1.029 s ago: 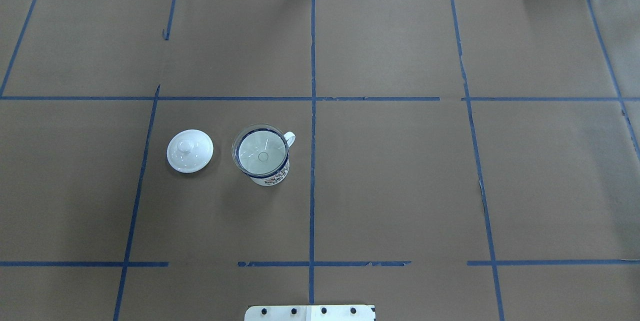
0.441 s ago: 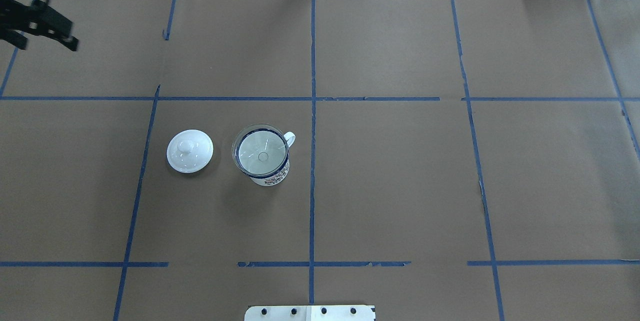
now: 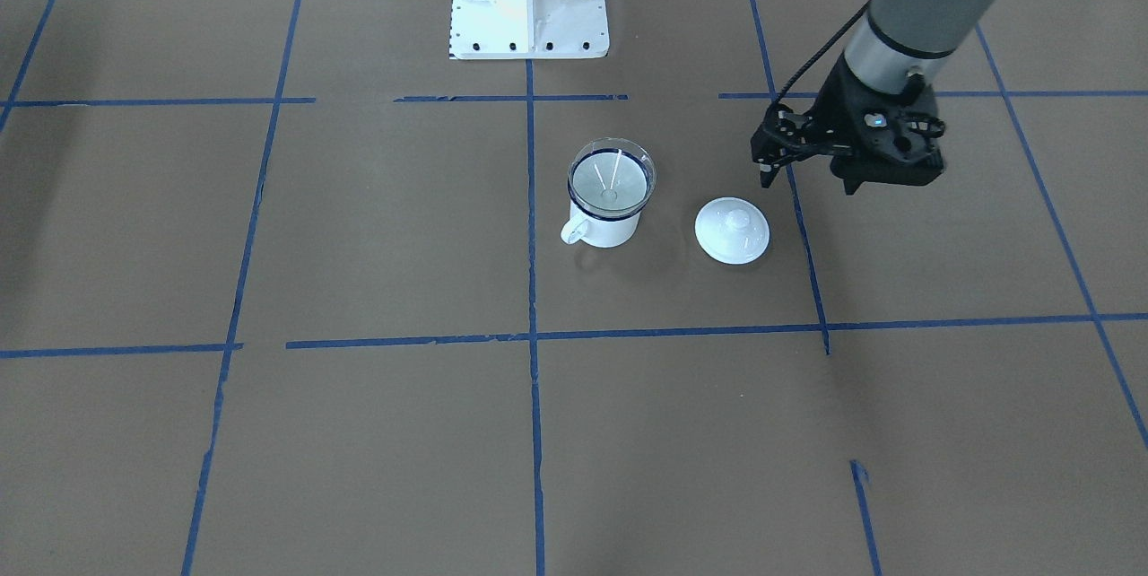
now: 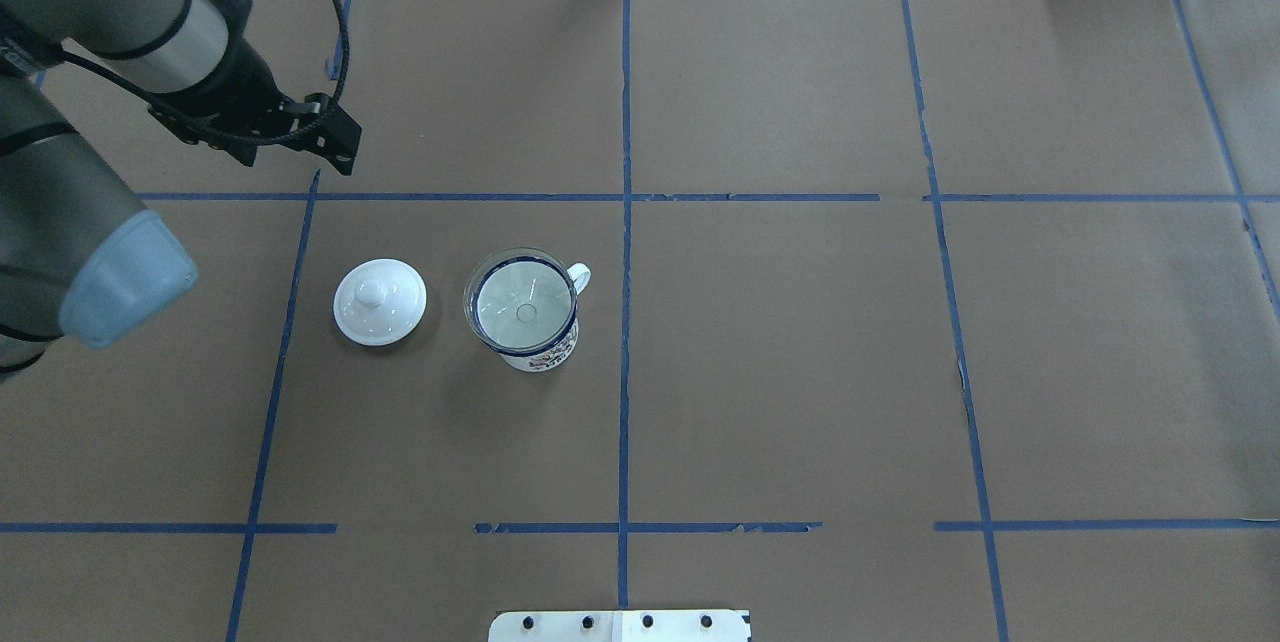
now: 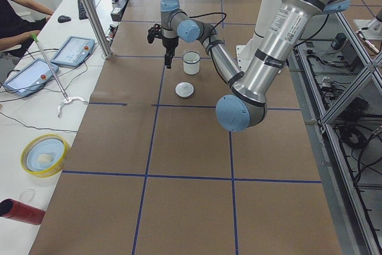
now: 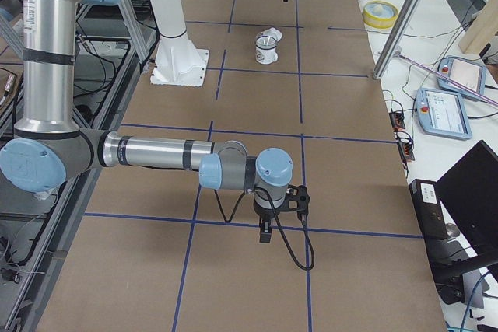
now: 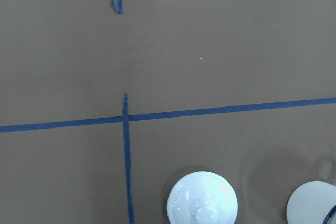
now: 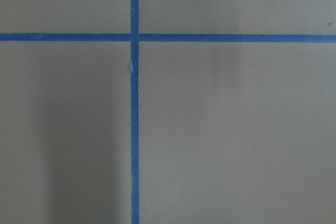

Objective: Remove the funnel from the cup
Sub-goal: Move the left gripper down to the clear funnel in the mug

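The cup (image 4: 540, 352), a white mug with a dark blue rim, stands upright left of the table's middle. The clear funnel (image 4: 523, 307) sits in its mouth, spout down. Both show in the front view, cup (image 3: 605, 231) and funnel (image 3: 612, 177). My left gripper (image 4: 297, 157) is open and empty. It hovers above the table, beyond and to the left of the cup and beyond the lid, and it also shows in the front view (image 3: 805, 181). The left wrist view catches the cup's edge (image 7: 310, 203). My right gripper (image 6: 266, 231) hangs far off over bare table; it is open.
A white knobbed lid (image 4: 380, 302) lies flat just left of the cup, between it and my left gripper. The robot base plate (image 4: 620, 625) is at the near edge. A yellow bowl (image 5: 43, 154), tablets and a metal pole stand off the table's far side.
My left arm has come in from the left edge. Its gripper has moved right and nearer, toward the lid and cup. Cup, funnel and lid have not moved.
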Action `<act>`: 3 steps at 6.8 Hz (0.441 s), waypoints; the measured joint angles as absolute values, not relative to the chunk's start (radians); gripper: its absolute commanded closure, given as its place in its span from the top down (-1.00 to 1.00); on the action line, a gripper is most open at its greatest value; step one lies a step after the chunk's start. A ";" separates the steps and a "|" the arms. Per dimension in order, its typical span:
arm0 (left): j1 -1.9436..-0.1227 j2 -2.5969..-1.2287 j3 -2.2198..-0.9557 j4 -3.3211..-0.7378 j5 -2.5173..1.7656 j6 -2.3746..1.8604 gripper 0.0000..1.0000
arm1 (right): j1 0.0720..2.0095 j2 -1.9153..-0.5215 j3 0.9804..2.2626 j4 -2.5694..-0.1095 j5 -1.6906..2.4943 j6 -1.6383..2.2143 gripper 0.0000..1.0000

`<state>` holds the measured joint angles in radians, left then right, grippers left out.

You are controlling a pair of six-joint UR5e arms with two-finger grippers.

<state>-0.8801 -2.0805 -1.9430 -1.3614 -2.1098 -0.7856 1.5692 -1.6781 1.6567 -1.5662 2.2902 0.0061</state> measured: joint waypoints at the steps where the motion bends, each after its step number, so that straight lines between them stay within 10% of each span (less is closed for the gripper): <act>1: -0.836 -2.095 -1.937 -1.362 -2.088 -0.791 1.00 | 1.569 -1.678 1.657 -1.566 2.290 0.006 1.00; 3: -0.716 -2.119 -1.919 -1.370 -2.034 -0.858 1.00 | 1.569 -1.678 1.657 -1.566 2.290 0.006 1.00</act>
<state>-0.7160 -2.1188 -1.9195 -1.3704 -2.0336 -0.8582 1.5693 -1.6782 1.6567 -1.5662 2.2902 0.0061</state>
